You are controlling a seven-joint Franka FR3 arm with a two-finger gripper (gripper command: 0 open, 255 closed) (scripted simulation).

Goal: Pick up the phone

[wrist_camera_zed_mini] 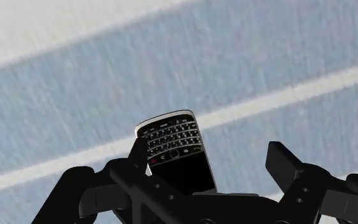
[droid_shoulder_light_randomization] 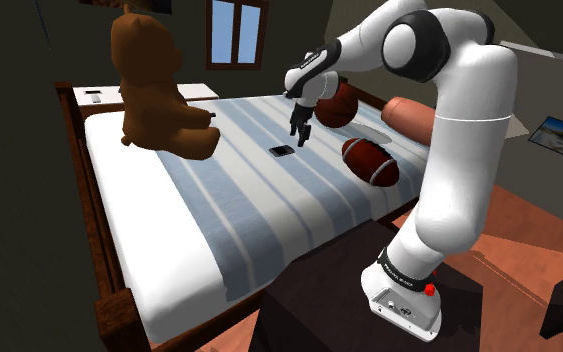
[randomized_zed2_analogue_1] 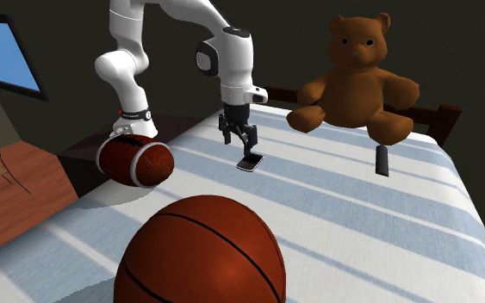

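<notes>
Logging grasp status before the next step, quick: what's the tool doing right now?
The tool is open, its fingers apart on either side of the phone, holding nothing.

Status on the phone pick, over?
Black gripper jaws open, above black keypad phone. Phone flat on blue-striped bedspread, ungripped. Brown teddy bear, brown football well aside.

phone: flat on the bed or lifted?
Flat, keypad up. The phone lies on the striped bedspread; the tool hangs open above it, its fingers apart and not clasping it.
</notes>
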